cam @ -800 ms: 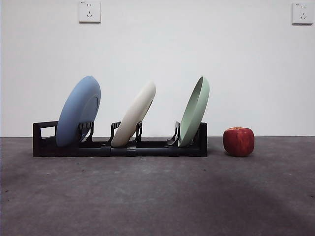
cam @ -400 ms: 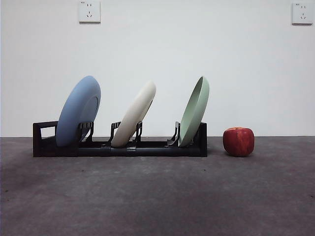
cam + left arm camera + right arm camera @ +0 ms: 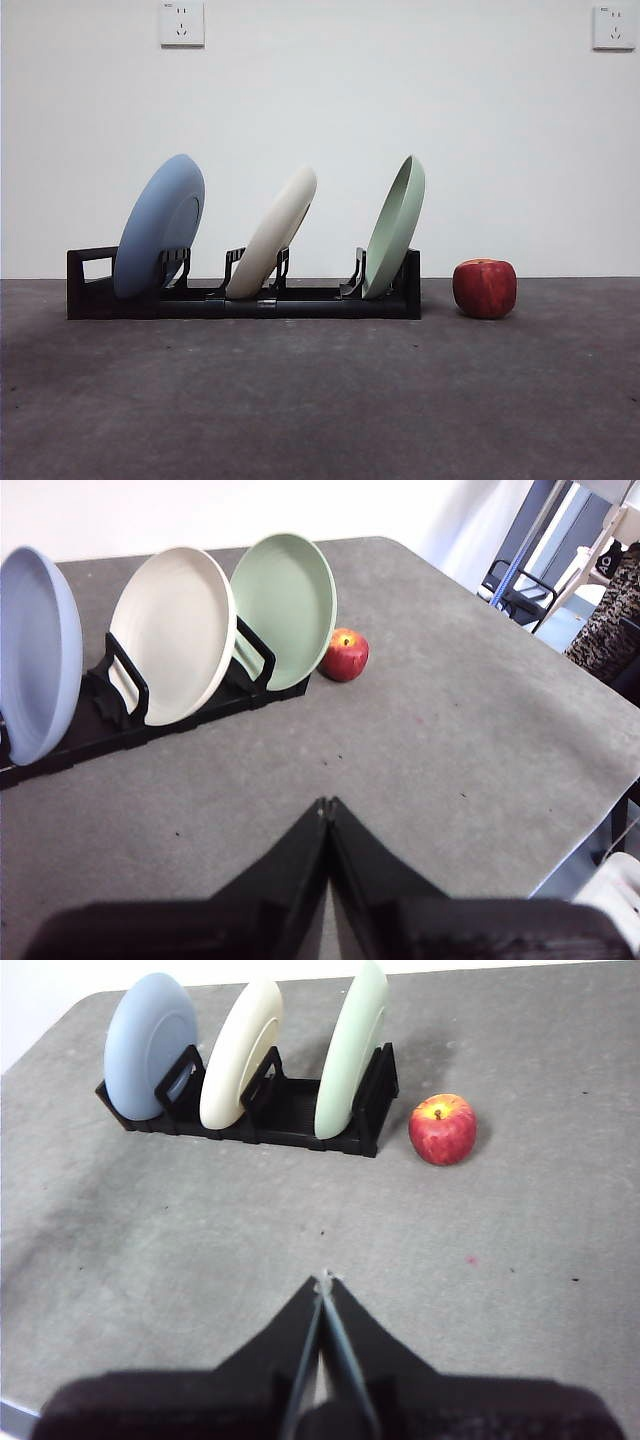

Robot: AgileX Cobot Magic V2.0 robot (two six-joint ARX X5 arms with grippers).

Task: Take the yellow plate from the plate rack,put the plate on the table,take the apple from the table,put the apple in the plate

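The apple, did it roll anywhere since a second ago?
No. The apple sits in the same spot on the table, just as far from the plate rack end as before.

The left arm's black two-jaw gripper (image 3: 327,805) hangs above the table with its jaws pressed together, the tips meeting in a point and nothing between them. The right arm's black two-jaw gripper (image 3: 323,1280) is posed the same way, jaws closed tip to tip and empty. Neither arm shows in the front view.
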